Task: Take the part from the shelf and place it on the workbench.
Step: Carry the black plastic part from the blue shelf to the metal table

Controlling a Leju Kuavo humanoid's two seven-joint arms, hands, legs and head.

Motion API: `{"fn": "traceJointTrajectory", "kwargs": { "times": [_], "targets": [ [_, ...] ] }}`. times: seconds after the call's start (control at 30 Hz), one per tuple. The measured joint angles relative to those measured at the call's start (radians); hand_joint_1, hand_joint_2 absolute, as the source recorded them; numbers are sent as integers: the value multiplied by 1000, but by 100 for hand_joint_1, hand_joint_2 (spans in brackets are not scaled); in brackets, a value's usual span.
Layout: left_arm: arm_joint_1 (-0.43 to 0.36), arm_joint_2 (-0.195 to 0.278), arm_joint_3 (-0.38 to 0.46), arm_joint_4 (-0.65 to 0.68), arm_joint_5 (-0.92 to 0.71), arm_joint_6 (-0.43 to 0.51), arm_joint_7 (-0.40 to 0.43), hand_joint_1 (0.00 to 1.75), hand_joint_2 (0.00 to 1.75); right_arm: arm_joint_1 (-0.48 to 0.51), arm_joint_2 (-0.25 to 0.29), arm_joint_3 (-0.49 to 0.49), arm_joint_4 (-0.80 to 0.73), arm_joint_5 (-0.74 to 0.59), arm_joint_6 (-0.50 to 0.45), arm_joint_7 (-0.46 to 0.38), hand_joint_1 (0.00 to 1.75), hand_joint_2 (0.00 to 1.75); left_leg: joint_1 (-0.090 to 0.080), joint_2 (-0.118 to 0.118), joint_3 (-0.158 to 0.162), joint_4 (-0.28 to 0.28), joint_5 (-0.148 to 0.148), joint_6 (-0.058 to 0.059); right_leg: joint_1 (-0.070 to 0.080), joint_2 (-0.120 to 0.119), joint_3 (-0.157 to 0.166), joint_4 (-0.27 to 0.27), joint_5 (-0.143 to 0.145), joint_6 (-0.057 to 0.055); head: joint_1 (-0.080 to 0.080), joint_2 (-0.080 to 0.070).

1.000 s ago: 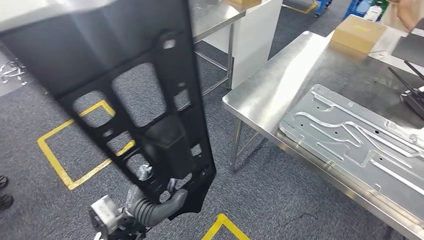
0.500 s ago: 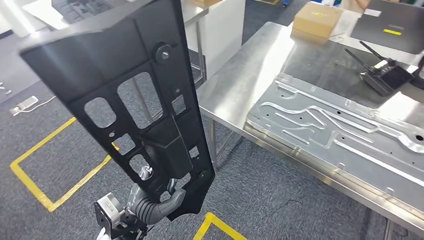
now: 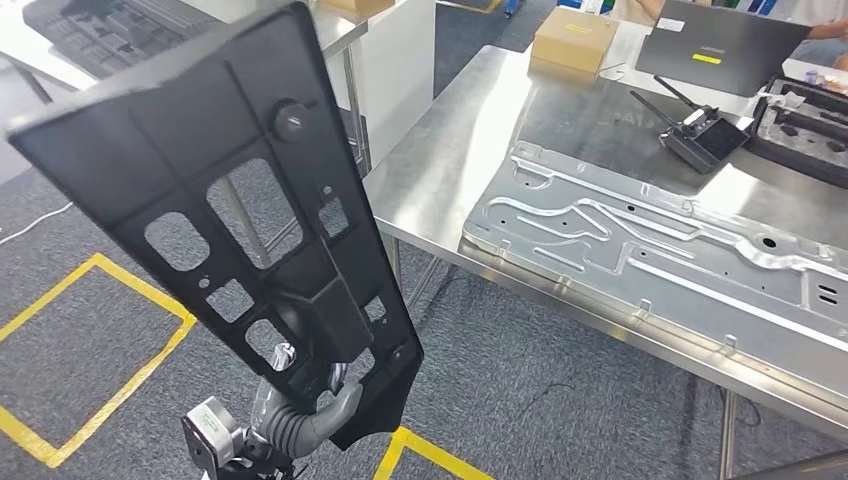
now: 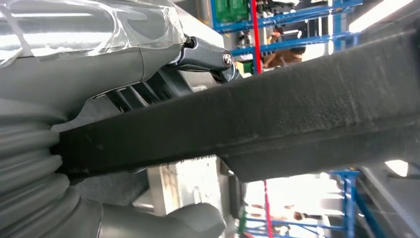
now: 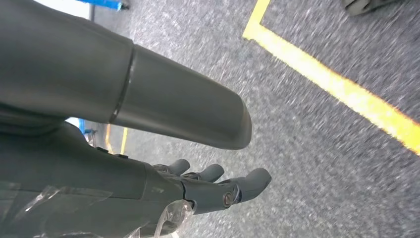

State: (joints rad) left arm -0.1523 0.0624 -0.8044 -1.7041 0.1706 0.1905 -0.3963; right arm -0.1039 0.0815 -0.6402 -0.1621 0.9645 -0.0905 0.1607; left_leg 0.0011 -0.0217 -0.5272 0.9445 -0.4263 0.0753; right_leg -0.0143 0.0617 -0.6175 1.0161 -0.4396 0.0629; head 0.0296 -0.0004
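**A:** While the left hand grips the black part at its lower end, you've got that panel standing tall over the grey carpet, tilted and well off the bench.

**B:** How does the grip look up close?

**A:** On your left wrist view the thick thumb sits on one side of the part's edge and the darker fingers clamp the other side, so the panel is pinched between them. Nothing else touches it.

**B:** And your right hand?

**A:** Right hand hangs over the carpet by a yellow floor line, holding nothing, fingers loosely apart and only slightly bent.

**B:** What's on the bench?

**A:** A large stamped metal sheet lies flat along its near edge. Behind it you can see a cardboard box, a dark laptop and a small black device with antennas. A second steel table stands behind the held part.
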Motion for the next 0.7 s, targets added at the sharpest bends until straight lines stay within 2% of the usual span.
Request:
{"fn": "traceJointTrajectory", "kwargs": {
  "times": [0.07, 0.1, 0.13, 0.17, 0.2, 0.27, 0.3, 0.33, 0.37, 0.43, 0.47, 0.5, 0.53, 0.57, 0.6, 0.63, 0.67, 0.7],
  "targets": [
    [2, -2, 0, 0, 12, -3, 0, 175, 175, -5, -5, 0, 0, -3, -15, -53, 0, 0, -4, 23, -1, -1, 1, 5, 0, -45, -58, 134, -76, 4, 3, 0],
    [2, -4, -1, 1, 17, -4, -2, 175, 175, -6, -9, 0, 0, -4, -23, -83, 0, 0, -7, 36, -2, 0, 1, 5, -2, -51, -84, 196, -103, 8, 4, 0],
    [1, -6, -1, 2, 21, -4, -3, 175, 175, -7, -15, 0, 0, -4, -30, -113, 0, 0, -8, 49, -4, 0, 1, 6, -3, -53, -97, 231, -113, 10, 4, 0],
    [-1, -9, -2, 3, 24, -4, -5, 175, 175, -7, -20, 0, 0, -5, -36, -136, 0, 0, -10, 60, -4, 0, 0, 6, -3, -54, -89, 225, -104, 12, 4, 0],
    [-4, -13, -3, 5, 27, -4, -7, 175, 175, -7, -26, 0, 0, -6, -39, -154, 0, 0, -10, 71, -4, 1, -1, 5, -3, -57, -59, 178, -79, 13, 4, 0],
    [-13, -21, -5, 8, 33, -4, -10, 175, 175, -9, -36, 0, 0, -6, -42, -171, 0, 0, -12, 89, 1, 0, -6, 0, 0, -87, 29, 27, -23, 9, 4, 0],
    [-19, -24, -5, 9, 36, -4, -10, 175, 175, -12, -40, 0, 0, -4, -42, -173, 0, 0, -13, 97, 3, 0, -11, -5, 3, -102, 61, -32, -7, 4, 4, 0],
    [-25, -27, -6, 11, 38, -3, -10, 175, 175, -14, -43, 0, 0, 2, -41, -172, 0, 0, -15, 103, 6, -1, -15, -10, 6, -113, 77, -65, -3, -2, 4, 0],
    [-30, -31, -7, 12, 39, -1, -10, 175, 175, -15, -46, 0, 0, 7, -39, -167, 0, 0, -15, 111, 9, -1, -20, -17, 9, -112, 79, -71, -8, -9, 3, 0],
    [-36, -38, -10, 14, 39, 5, -10, 175, 175, -14, -51, 0, 0, 16, -33, -150, 0, 0, -13, 126, 17, -2, -31, -31, 10, -93, 82, -74, -11, -22, 3, 0],
    [-39, -42, -11, 14, 38, 9, -10, 175, 175, -14, -53, 0, 0, 18, -30, -142, 0, 0, -11, 123, 19, 5, -38, -38, 8, -83, 87, -76, -12, -28, 2, 0],
    [-42, -45, -12, 15, 38, 13, -10, 175, 175, -13, -54, 0, 0, 20, -27, -134, 0, 0, -9, 109, 9, 32, -51, -45, 5, -72, 94, -77, -14, -34, 1, 0],
    [-45, -46, -13, 15, 38, 16, -10, 175, 175, -14, -54, 0, 0, 20, -25, -128, 0, 0, -6, 89, -15, 83, -69, -51, 2, -62, 102, -78, -16, -39, -1, 0],
    [-47, -47, -15, 15, 37, 19, -10, 175, 175, -14, -55, 0, 0, 21, -23, -123, 0, 0, -2, 66, -55, 156, -90, -56, 1, -52, 108, -78, -20, -43, -4, 0],
    [-48, -47, -16, 16, 37, 22, -10, 175, 175, -15, -55, 0, 0, 21, -22, -119, 0, 0, 0, 52, -106, 236, -108, -60, 0, -40, 115, -78, -26, -46, -6, 0],
    [-47, -47, -18, 18, 37, 24, -9, 175, 175, -15, -56, 0, 0, 21, -21, -115, 0, 0, 1, 45, -152, 298, -114, -62, 0, -27, 123, -77, -33, -48, -6, 0],
    [-46, -47, -19, 20, 37, 26, -8, 175, 175, -15, -56, 0, 0, 22, -20, -113, 0, 0, 2, 42, -185, 329, -105, -62, 0, -13, 132, -77, -41, -48, -7, 0],
    [-46, -47, -20, 21, 37, 29, -7, 175, 175, -15, -56, 0, 0, 23, -20, -110, 0, 0, 3, 38, -197, 315, -75, -62, 0, 2, 145, -77, -52, -47, -7, 0]
  ]
}}
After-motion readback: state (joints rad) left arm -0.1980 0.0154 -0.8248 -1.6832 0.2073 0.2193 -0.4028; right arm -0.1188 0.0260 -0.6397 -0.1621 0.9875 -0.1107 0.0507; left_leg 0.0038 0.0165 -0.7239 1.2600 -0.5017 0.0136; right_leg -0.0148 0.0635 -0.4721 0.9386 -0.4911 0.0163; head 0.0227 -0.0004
